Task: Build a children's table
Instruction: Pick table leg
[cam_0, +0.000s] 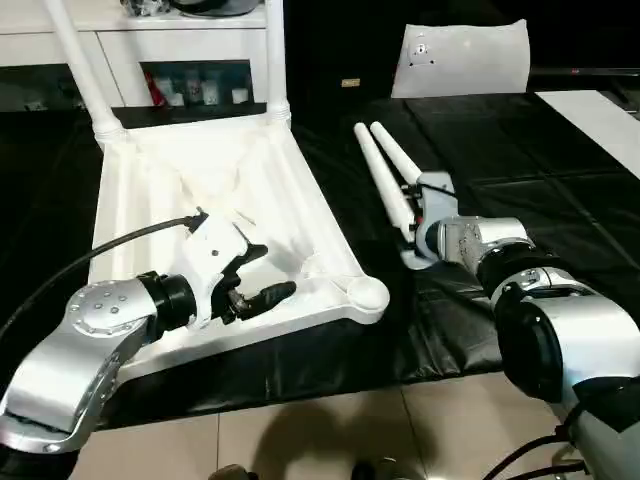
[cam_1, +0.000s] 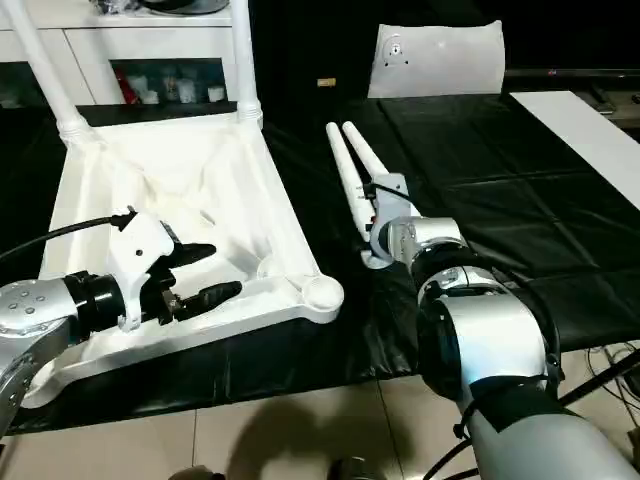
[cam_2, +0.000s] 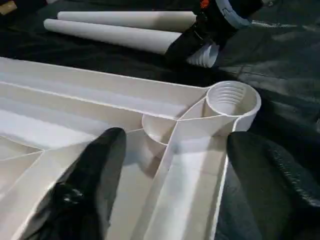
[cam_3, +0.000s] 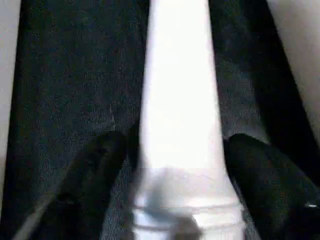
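Note:
The white tabletop (cam_0: 200, 170) lies with its ribbed underside up on the black cover. Two legs (cam_0: 80, 60) (cam_0: 275, 50) stand in its far corner sockets. The near right socket (cam_2: 232, 100) holds nothing. My left gripper (cam_0: 275, 272) is open astride the near rim beside that socket, one finger (cam_2: 95, 185) inside the rim and the other outside. To the right, two loose legs (cam_0: 385, 175) lie side by side. My right gripper (cam_0: 410, 215) is open around the thick end of one leg (cam_3: 180, 100), with its fingers close on both sides.
A flat white sheet with a small round mark (cam_0: 465, 55) leans at the back. White shelving (cam_0: 150, 30) stands at the back left and a white board (cam_0: 600, 115) lies at the far right. The black cover (cam_0: 540, 170) ends at the tiled floor (cam_0: 330, 430) in front.

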